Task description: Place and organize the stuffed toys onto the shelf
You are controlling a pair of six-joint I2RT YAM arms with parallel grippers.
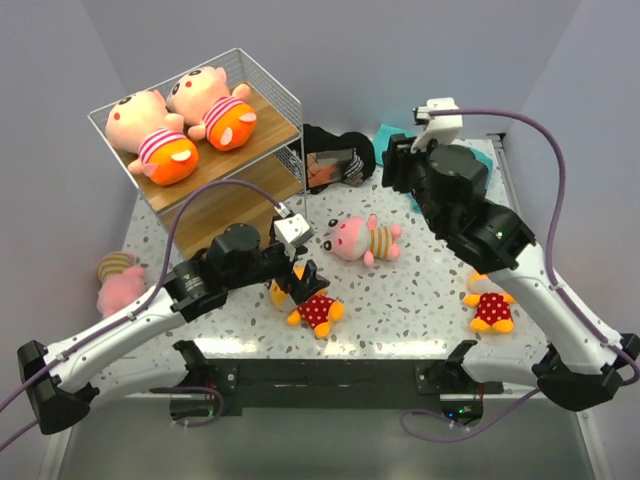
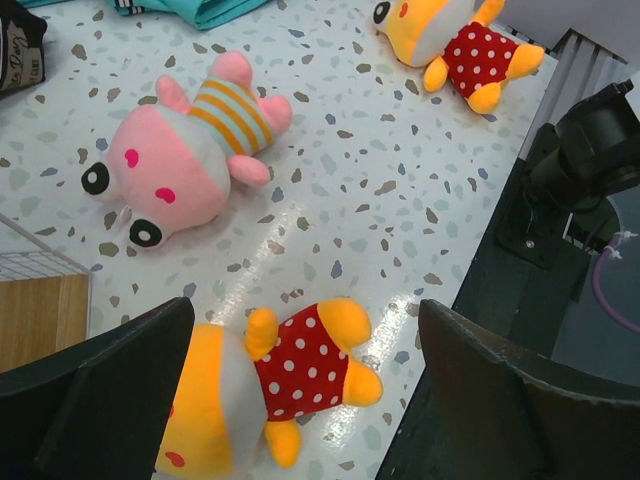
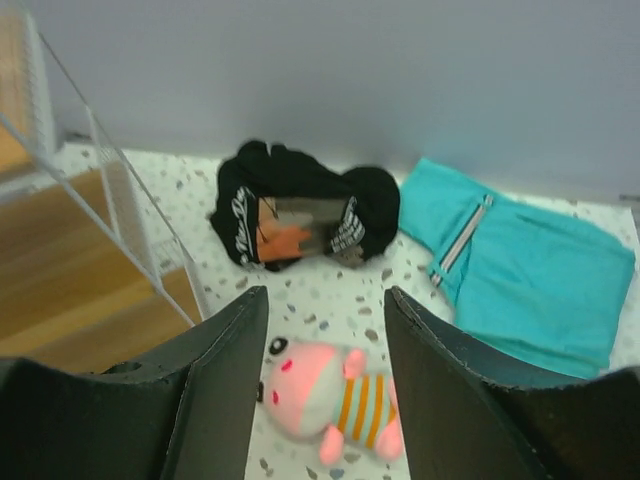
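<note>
Two pink toys in striped tops and orange shorts are lying side by side on the top board of the shelf, which is standing at 10 o'clock on the speckled table.

Four more toys are lying loose on the table:
- the yellow polka-dot toy at 6 o'clock, on its back, directly under my left gripper
- the pink striped toy near the centre, head pointing toward 9 o'clock
- a second yellow toy at 4 o'clock, partly hidden behind my right arm
- a pink toy with a striped body at 8 o'clock, at the table edge

My left jaws are standing spread as wide as they go, gripping nothing. In the left wrist view the two fingers are straddling the yellow polka-dot toy, not touching it.

My right gripper is hovering at 1 o'clock, jaws partly apart with nothing between them. The pink striped toy is lying on the table below the gap.

The black bundle and the teal cloth are lying at 12 o'clock by the back wall, just beside each other.
</note>
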